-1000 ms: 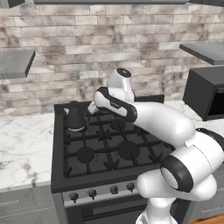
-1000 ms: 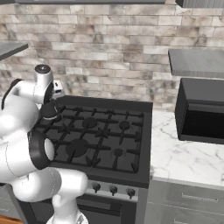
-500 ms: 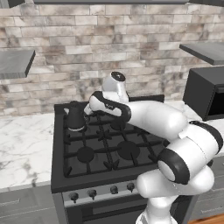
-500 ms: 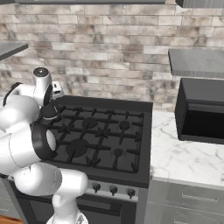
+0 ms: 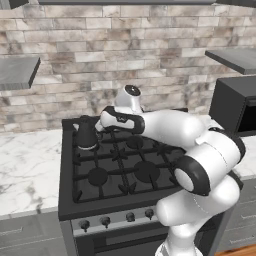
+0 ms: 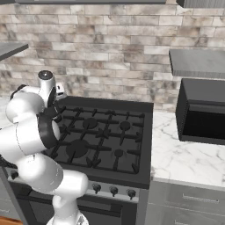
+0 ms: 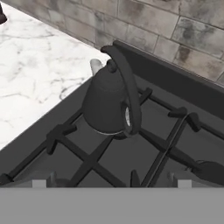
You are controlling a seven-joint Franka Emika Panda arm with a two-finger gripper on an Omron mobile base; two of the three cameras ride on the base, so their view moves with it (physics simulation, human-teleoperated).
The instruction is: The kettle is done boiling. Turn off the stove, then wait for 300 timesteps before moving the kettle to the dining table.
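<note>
The gripper [image 5: 101,121] stands with its fingers spread wide and holds nothing. It hovers just beside the kettle [image 5: 86,132], which rests on the grate at the stove's [image 5: 120,172] rear left corner.

Risks, as judged:
- Closing off-centre on the thin arched handle could tip the kettle or slide it along the grate.
- A low approach could catch a fingertip on a grate bar.
- Lifting before the burner is off would break the task order; the knobs look too small to read.

The hand view shows the handle [image 7: 127,94] edge-on and the spout [image 7: 96,66] pointing toward the marble counter [image 7: 39,74]. The right base view shows the microwave [image 6: 203,110] at the far right; there the arm appears to hide the kettle.
</note>
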